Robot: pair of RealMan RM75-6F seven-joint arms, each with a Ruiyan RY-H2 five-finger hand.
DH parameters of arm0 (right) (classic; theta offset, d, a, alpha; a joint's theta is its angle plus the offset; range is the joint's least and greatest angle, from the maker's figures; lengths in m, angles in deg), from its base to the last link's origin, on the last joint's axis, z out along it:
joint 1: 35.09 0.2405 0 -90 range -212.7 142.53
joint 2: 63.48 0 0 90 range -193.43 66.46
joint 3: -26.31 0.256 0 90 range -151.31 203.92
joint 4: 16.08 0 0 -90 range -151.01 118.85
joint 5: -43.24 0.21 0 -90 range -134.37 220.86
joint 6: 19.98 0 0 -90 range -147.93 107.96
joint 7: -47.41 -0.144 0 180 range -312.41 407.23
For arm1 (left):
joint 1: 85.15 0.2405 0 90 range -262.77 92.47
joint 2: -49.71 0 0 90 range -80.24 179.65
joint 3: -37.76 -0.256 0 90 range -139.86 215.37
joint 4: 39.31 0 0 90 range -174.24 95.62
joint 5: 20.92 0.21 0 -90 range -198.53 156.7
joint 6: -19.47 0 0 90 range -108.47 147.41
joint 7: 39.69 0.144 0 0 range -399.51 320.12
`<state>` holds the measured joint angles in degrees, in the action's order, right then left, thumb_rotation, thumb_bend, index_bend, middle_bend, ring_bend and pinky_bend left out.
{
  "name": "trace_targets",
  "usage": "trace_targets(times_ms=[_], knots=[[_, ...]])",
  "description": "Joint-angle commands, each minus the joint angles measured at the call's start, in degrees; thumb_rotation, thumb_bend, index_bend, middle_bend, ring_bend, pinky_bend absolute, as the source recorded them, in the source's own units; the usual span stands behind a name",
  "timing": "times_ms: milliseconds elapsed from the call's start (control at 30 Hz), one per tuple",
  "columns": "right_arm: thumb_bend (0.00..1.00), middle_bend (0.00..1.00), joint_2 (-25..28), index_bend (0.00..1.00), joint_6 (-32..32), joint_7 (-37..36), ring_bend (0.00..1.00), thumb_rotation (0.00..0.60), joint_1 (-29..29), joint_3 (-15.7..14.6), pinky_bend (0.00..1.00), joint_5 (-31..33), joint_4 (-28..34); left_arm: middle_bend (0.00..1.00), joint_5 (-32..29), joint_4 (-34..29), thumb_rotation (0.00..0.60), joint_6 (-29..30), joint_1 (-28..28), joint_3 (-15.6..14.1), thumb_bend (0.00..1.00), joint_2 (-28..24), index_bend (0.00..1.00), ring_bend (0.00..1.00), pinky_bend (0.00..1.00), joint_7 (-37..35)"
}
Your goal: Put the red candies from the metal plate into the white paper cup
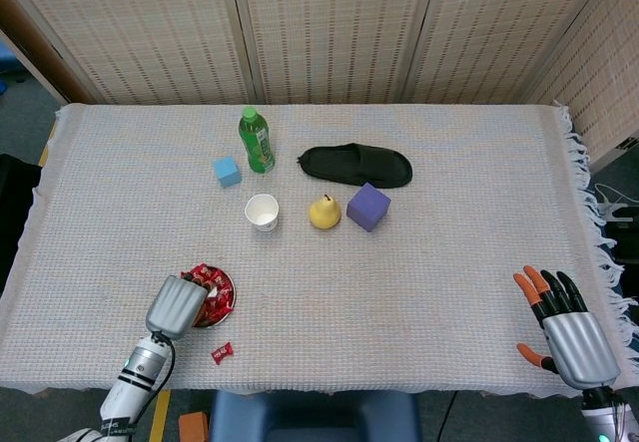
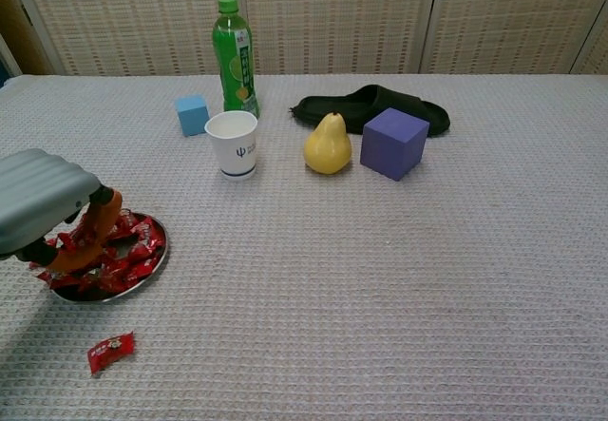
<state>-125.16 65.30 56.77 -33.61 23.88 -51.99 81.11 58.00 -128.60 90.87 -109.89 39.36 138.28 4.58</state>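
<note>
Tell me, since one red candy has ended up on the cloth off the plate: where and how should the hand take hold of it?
The stray candy lies flat on the cloth, apart from the metal plate. Its twisted wrapper ends stick out sideways, so probably pinch across the narrower middle, coming straight down from above. The left hand, poised over the plate, is nearest.
</note>
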Motion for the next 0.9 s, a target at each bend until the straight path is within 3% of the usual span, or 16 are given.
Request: trace_targets(times_ms=[33, 300, 533, 733, 900], knots=[[0.05, 0.0, 0.02, 0.0, -0.06, -0.11, 0.0, 0.6, 0.05, 0.09, 0.0, 0.19, -0.02, 0.56, 0.05, -0.9, 0.6, 0.1, -0.46, 1.06, 0.38, -1.0, 0.56, 0.52, 0.93, -1.16], [0.05, 0.0, -0.05, 0.0, -0.57, -0.02, 0.0, 0.6, 0.27, 0.65, 0.0, 1.54, 0.07, 0.56, -1.73, -2.28, 0.6, -2.89, -4.55, 6.47, 0.38, -2.32, 0.56, 0.52, 0.93, -5.01], [0.05, 0.0, 0.08, 0.0, -1.45, -0.27, 0.0, 0.6, 0.69, 1.65, 0.0, 3.88, 0.2, 0.56, -4.97, -0.82, 0.6, -7.7, -10.78, 11.3, 0.38, -0.22, 0.56, 0.52, 0.93, -3.38], [0.05, 0.0, 0.43, 0.0, -2.02, -1.16, 0.0, 0.6, 0.97, 2.24, 0.0, 5.37, 0.23, 0.56, -7.98, -0.25, 0.6, -9.6, -14.13, 13.29, 0.38, 0.58, 0.56, 0.52, 0.93, -1.61], [0.05, 0.0, 0.67, 0.0, -2.93, -1.79, 0.0, 0.6, 1.35, 2.34, 0.0, 6.09, 0.2, 0.56, -10.33, 3.94, 0.6, -11.97, -18.28, 15.49, 0.39, 3.08, 0.56, 0.52, 0.93, -1.71]])
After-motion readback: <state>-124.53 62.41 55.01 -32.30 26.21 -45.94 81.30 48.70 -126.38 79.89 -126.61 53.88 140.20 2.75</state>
